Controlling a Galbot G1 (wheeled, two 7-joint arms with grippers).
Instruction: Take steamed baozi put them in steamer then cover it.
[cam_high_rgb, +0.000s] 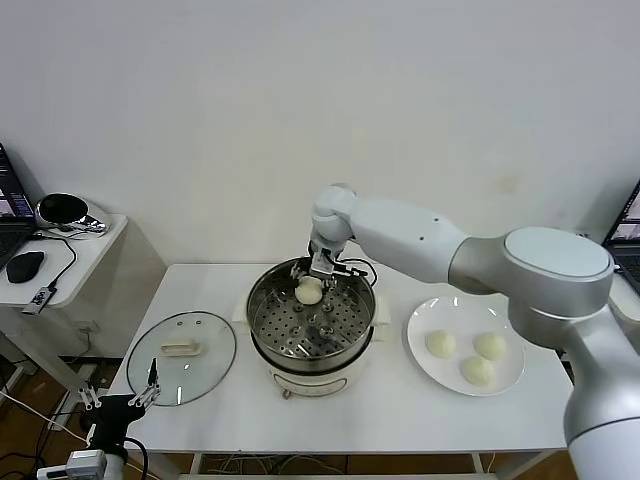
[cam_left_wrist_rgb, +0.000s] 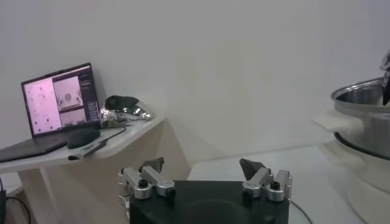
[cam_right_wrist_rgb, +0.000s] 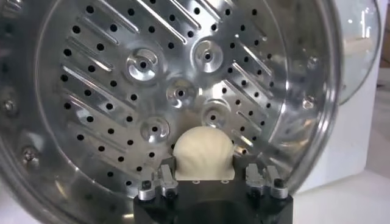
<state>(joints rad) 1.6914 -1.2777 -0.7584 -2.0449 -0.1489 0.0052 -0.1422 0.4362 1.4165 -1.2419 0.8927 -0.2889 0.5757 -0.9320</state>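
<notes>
Inside steamer (cam_high_rgb: 352, 318), baozi (cam_high_rgb: 309, 290) between tool fingers (cam_right_wrist_rgb: 164, 179)

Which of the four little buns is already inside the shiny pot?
The bun at the right claw, sitting on the holed tray in the steamer. The other three lie on the white plate.

The head view looks forward and down from above onto the white table (cam_high_rgb: 400, 420), taking in the steamer (cam_high_rgb: 311, 322) at its middle and both arms. The left wrist view sits low by the table's edge, looking level across a side desk (cam_left_wrist_rgb: 91, 149) towards the wall, catching the steamer's (cam_left_wrist_rgb: 364, 115) side. The right wrist view looks closely into the steamer (cam_right_wrist_rgb: 183, 85), which all three share.
</notes>
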